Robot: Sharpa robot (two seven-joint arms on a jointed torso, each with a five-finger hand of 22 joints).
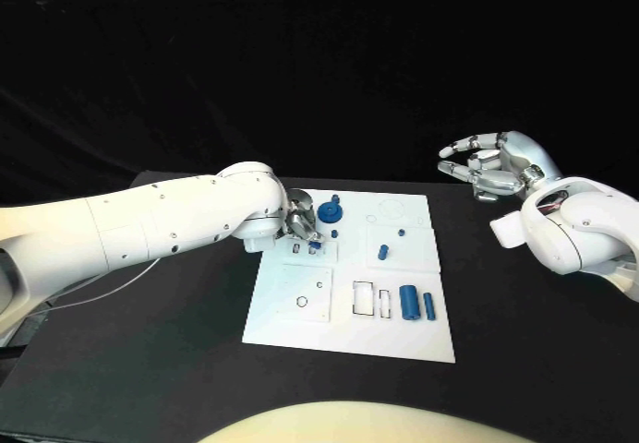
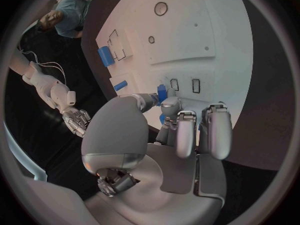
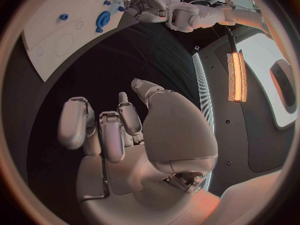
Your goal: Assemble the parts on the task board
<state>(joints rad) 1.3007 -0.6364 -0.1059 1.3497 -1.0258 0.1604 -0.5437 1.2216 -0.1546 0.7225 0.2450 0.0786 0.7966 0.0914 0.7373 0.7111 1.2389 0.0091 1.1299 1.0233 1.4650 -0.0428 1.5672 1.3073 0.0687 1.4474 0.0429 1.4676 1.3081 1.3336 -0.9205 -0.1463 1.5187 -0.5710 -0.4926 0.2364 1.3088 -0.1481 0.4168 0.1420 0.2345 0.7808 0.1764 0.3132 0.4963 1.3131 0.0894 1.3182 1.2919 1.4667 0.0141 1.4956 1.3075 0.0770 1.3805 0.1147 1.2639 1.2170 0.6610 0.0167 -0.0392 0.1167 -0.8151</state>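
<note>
Blue peg (image 1: 314,246) pinched in the left hand (image 1: 298,226) by the task board (image 1: 349,343) could tilt and jam; the right hand (image 1: 496,164) hovers beyond the board, fingers curled, empty.

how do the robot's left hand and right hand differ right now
The left hand is down on the white board, fingers closed around a small blue part; the right hand is raised off to the side over the black table, away from the board. The right hand holds nothing, its fingers loosely curled and apart. Both are silver hands on white arms.
</note>
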